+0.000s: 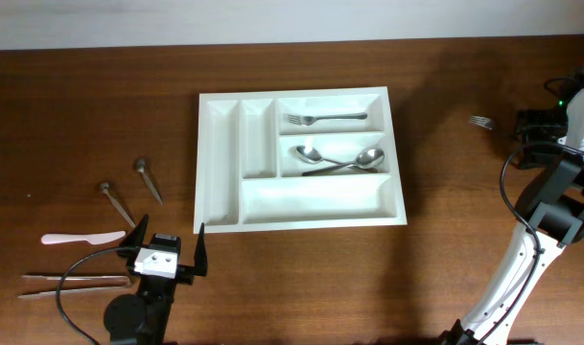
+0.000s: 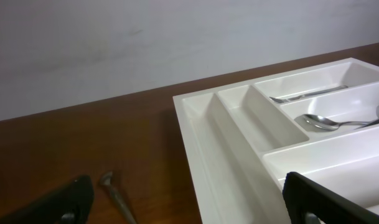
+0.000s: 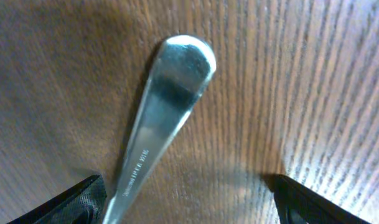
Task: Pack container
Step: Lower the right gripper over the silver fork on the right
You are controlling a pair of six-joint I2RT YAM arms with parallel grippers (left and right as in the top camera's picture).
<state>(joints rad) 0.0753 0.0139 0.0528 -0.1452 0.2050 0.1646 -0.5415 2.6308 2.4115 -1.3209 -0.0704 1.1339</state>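
Observation:
The white container sits mid-table. One fork lies in its top long compartment and two spoons in the middle one. My left gripper hangs open near the front left, off the tray's corner, holding nothing. In the left wrist view the container fills the right side between open fingers. My right gripper is at the far right over a second fork, whose tines stick out leftward. In the right wrist view its metal handle lies on the wood between open jaws, close to the left finger.
Left of the tray lie two small metal utensils, a pale pink knife and chopsticks. One of the utensils shows in the left wrist view. The table's back edge meets a white wall.

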